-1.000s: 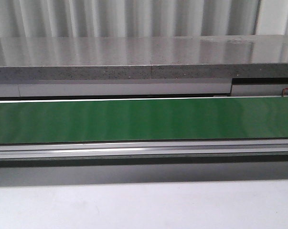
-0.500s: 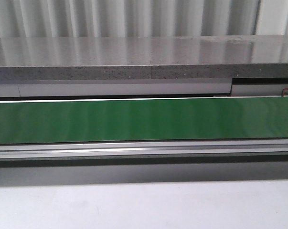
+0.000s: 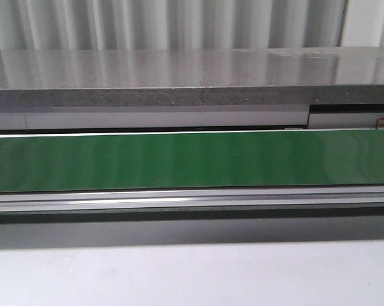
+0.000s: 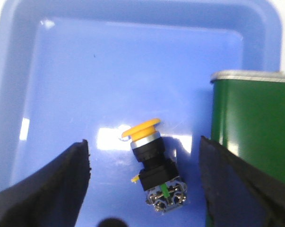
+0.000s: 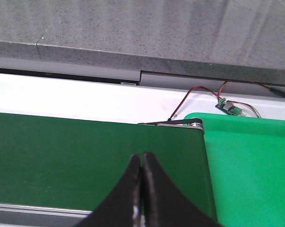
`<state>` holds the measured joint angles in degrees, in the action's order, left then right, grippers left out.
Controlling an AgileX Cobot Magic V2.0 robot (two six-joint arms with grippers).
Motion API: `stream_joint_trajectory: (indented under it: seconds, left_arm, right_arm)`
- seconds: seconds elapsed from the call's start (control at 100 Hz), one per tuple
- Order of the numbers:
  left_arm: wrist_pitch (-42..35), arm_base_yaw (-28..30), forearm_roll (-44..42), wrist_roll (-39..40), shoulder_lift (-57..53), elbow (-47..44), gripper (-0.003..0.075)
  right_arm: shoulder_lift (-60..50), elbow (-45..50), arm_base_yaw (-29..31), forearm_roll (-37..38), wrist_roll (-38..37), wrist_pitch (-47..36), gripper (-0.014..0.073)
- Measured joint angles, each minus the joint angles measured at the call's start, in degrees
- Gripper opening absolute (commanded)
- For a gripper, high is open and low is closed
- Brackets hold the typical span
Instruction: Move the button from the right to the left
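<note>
The button [image 4: 151, 163] lies on its side on the floor of a blue tray [image 4: 85, 71], directly ahead of the left gripper [image 4: 144, 165] and between its two spread fingers, touching neither. Its long axis runs roughly along the gripper's approach line, tilted a little: the yellow-orange cap points away from the wrist, then the black collar, then the terminal end with metal screws nearest the wrist. The body here looks black rather than blue, though the close, top-down view may hide part of it. The left gripper is released, wide apart, and its fingers flank the button with room on both sides, so a close across the narrow body looks like the natural grip if a grasp is what comes.

Besides the button, the tray shows a dark, round thing at the bottom edge of this view. Just beside the tray, off one finger, sits the end of a green conveyor belt [image 4: 251, 142] with a metal edge.

The right gripper [image 5: 141, 189] is clenched on nothing, fingers pressed together, hovering over the belt with a green tray [image 5: 251, 165] beside it. The left arm is plainly nearer the button.
</note>
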<state>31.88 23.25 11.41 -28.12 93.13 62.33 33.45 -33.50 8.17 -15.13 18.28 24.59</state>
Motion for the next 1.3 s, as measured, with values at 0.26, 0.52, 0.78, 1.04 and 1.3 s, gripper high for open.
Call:
stream_joint_trajectory:
  seconds: [0.26, 0.52, 0.78, 1.04, 1.3]
  left_arm:
    - [0.0, -5.7, 2.8, 0.0, -14.5, -0.5, 0.0473]
    - [0.2, -14.4, 4.0, -0.1, -30.8, -6.3, 0.0470]
    - [-0.9, -15.4, 11.4, -0.1, -47.7, -17.4, 0.0256]
    - [-2.4, -15.4, 14.2, -0.1, -62.9, -28.2, -0.0020]
    - [-2.7, -15.4, 14.9, -0.1, -66.0, -32.7, -0.0020]
  right_arm:
    - [0.0, 0.0, 0.0, 0.0, 0.0, 0.0, -0.0068]
    - [0.0, 0.0, 0.0, 0.0, 0.0, 0.0, -0.0068]
    - [0.0, 0.0, 0.0, 0.0, 0.0, 0.0, -0.0068]
    - [0.0, 0.0, 0.0, 0.0, 0.0, 0.0, -0.0068]
    - [0.0, 0.0, 0.0, 0.0, 0.0, 0.0, -0.0068]
